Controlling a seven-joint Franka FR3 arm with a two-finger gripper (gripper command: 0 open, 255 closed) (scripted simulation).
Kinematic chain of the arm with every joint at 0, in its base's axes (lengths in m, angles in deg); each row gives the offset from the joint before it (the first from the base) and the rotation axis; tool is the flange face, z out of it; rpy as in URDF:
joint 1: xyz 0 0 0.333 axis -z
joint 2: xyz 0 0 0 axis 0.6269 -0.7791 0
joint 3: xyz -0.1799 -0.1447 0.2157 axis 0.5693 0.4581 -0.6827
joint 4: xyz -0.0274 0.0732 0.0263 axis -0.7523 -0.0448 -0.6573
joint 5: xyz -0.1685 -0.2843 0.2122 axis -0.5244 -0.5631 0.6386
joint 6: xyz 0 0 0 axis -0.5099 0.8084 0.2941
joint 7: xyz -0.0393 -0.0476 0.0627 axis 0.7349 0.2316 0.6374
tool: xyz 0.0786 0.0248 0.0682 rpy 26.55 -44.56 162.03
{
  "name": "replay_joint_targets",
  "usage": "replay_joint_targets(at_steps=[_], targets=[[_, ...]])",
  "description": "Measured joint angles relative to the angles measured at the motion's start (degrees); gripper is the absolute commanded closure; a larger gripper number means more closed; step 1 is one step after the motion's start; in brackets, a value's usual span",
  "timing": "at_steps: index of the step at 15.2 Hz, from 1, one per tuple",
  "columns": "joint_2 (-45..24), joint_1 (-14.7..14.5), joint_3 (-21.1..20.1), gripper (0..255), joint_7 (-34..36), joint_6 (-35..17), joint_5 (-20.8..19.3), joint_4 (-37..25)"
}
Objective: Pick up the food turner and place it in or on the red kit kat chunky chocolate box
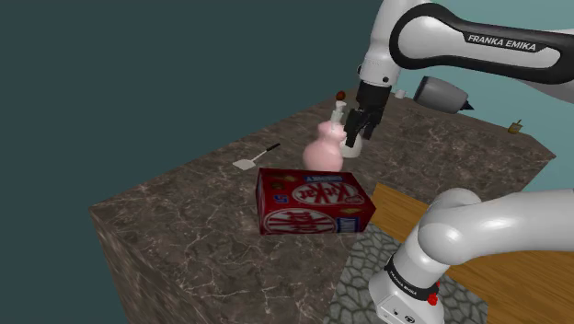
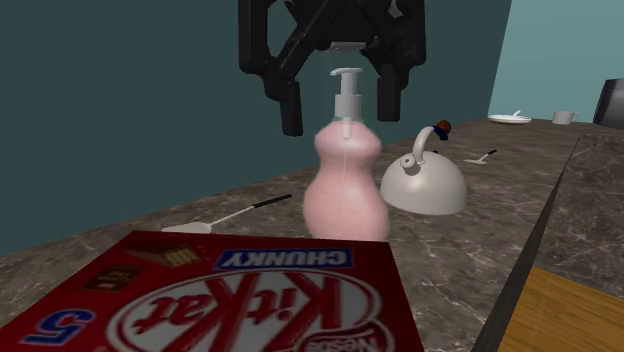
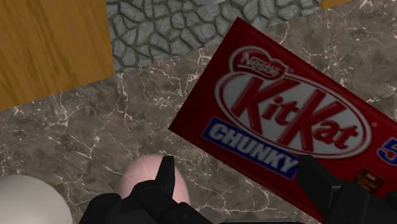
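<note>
Brown marble counter [image 1: 184, 230]; your black gripper [image 1: 357, 124] hangs spread wide.
Flat white food turner [image 1: 258, 156] with thin black handle: likely light, stiff; pinch the handle.

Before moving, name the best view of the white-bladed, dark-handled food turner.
Shoulder view: the food turner lies whole, seen from above, on the marbled counter. The second exterior view shows it foreshortened beyond the red Kit Kat box; the wrist view faces that box.
</note>
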Motion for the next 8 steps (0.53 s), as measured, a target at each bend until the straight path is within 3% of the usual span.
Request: replay_joint_targets(at_steps=[2,8], targets=[[-0.60,0.20,-0.58,0,1.21,-0.77,0.42,0.11],[-9.78,3.00,-6.58,0,15.46,-9.94,3.87,-0.92]])
